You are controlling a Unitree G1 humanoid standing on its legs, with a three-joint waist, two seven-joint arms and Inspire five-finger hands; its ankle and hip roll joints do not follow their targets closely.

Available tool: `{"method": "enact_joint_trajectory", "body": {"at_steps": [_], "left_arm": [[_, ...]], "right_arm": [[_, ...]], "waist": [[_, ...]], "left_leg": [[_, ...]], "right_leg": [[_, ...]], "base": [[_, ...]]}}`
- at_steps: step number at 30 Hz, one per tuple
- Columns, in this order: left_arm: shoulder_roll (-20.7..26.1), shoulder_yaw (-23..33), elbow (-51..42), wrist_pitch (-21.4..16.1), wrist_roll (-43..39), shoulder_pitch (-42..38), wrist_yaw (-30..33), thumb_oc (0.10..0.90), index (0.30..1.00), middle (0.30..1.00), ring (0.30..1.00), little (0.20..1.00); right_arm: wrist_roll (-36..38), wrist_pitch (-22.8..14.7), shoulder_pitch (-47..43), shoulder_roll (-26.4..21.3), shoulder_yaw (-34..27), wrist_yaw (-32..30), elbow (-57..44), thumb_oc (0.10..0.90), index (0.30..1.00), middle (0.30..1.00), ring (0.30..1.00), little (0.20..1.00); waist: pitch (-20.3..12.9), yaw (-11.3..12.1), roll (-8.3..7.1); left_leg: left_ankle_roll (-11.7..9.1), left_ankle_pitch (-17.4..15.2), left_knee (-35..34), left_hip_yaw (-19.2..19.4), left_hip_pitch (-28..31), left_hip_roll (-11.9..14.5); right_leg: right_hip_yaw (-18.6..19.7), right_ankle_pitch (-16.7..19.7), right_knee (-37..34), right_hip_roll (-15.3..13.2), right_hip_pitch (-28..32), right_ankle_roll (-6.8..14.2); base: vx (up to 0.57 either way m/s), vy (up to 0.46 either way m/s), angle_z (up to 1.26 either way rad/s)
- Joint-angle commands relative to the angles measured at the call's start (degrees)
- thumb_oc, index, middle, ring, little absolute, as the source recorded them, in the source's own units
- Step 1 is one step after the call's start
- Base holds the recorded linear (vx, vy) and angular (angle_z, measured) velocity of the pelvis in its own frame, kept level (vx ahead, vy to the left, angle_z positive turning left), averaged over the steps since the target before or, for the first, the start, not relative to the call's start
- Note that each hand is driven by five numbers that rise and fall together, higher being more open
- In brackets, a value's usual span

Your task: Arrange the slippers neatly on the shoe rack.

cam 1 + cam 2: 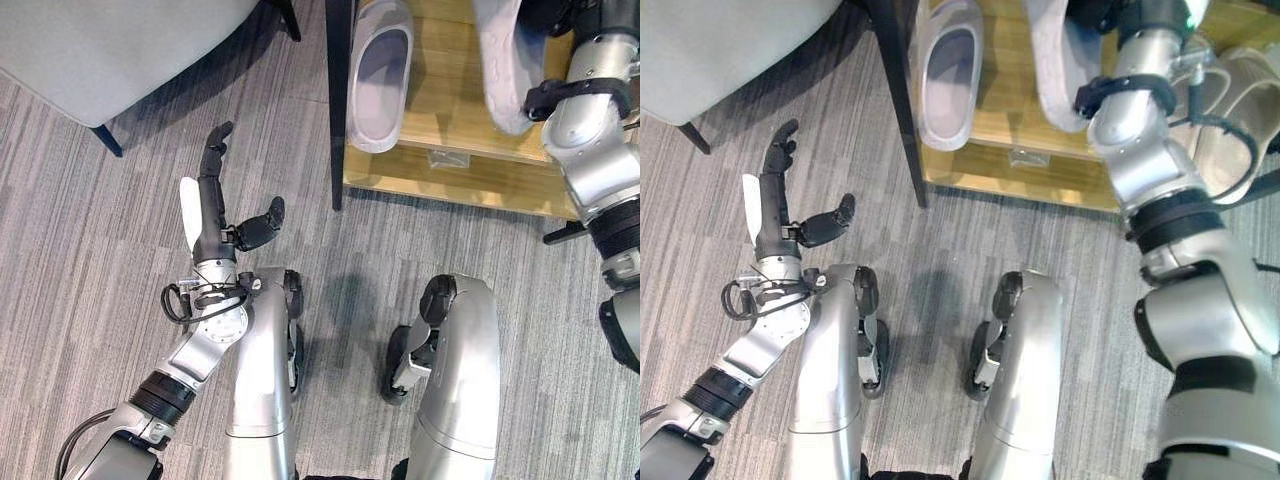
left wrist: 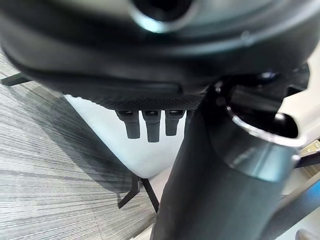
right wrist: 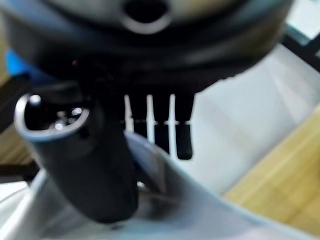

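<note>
Pale slipper (image 1: 380, 75) lies sole-down at the rack's (image 1: 450, 165) left end in my left eye view; my left hand (image 1: 215, 205) hangs over the floor, fingers slightly curled, thumb out, holding nothing. In the right eye view a second slipper (image 1: 1052, 70) stands tilted beside the first, my right arm reaching over it. The left wrist view shows relaxed fingers (image 2: 152, 127) before a grey chair (image 2: 145, 150). In the right wrist view my right hand (image 3: 107, 165) has its thumb curled over the slipper's rim, pinching it. I judge I'm placing this one; next I must lay it flat, parallel to its mate, then let go.
</note>
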Motion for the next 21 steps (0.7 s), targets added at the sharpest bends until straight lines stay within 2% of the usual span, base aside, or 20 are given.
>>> {"method": "enact_joint_trajectory", "body": {"at_steps": [1,9,16,21], "left_arm": [[-0.36,-1.2,-6.56,-5.66,2.12,-1.08,1.45,0.8,0.9,0.9,0.9,0.9],[0.12,-2.38,-7.37,-7.22,-0.24,-0.35,-1.91,0.8,0.9,0.9,0.9,0.9],[0.21,-3.1,-6.8,-7.81,-0.8,0.37,-2.33,0.8,0.9,0.9,0.9,0.9],[1.33,-3.59,-9.25,-8.46,-0.71,1.63,-2.93,0.8,0.9,0.9,0.9,0.9]], "right_arm": [[1.54,-4.27,-10.79,-2.26,-0.81,-1.38,0.97,0.4,0.3,0.3,0.3,0.3],[6.75,-5.15,-11.27,0.05,2.61,2.91,11.91,0.4,0.3,0.3,0.3,0.3],[7.92,-5.85,-8.74,1.42,2.37,3.86,15.86,0.4,0.3,0.3,0.3,0.3],[8.62,-6.09,-10.36,1.44,4.65,4.66,17.25,0.4,0.3,0.3,0.3,0.3]], "waist": [[-2.08,2.45,-1.22],[-2.03,3.38,-1.03],[-2.03,3.74,-0.94],[-2.03,4.82,-0.95]], "left_leg": [[-0.96,-5.39,1.91,-4.95,-0.08,-0.32],[-0.96,-5.31,1.86,-5.18,-0.08,-0.16],[-0.83,-5.43,1.98,-5.25,-0.08,-0.2],[-0.74,-5.66,1.71,-5.1,-0.08,-0.03]], "right_leg": [[1.45,-4.08,2.91,-0.09,1.8,0.15],[1.61,-3.77,2.85,-0.26,1.6,0.23],[1.75,-3.7,2.71,-0.56,1.79,0.08],[1.93,-3.51,2.83,-0.65,1.32,-0.18]], "base": [[0.0,0.0,0.0],[0.0,0.013,0.0],[0.0,0.0,0.0],[0.0,0.0,0.0]]}}
